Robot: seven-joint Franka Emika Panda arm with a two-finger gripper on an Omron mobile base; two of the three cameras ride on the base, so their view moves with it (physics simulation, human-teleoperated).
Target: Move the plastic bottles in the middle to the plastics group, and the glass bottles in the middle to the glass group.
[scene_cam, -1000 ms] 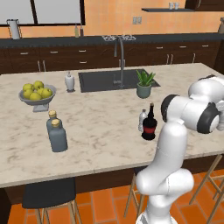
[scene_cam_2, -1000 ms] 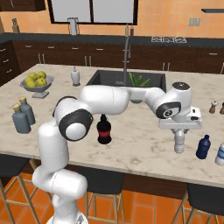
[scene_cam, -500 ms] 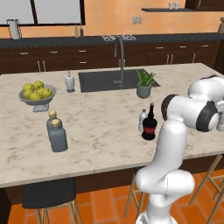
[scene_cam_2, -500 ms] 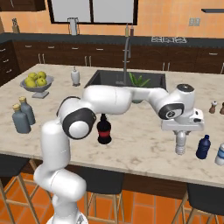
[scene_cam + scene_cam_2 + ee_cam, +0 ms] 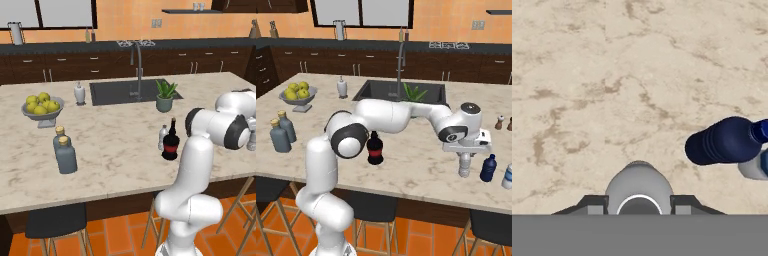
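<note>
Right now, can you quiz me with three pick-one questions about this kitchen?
1. What stands right beside the dark glass bottle?
A. a small pale bottle
B. the fruit bowl
C. a stool

2. How many grey-blue cork-topped bottles are there?
A. one
B. two
C. five

3. What is the pincer doing?
A. hanging open and empty
B. gripping a pale plastic bottle
C. gripping a lemon

Answers:
1 A: the small pale bottle nearly touches the dark glass bottle.
2 B: two cork-topped bottles stand together.
3 B: the pincer has its fingers on both sides of the pale plastic bottle.
</note>
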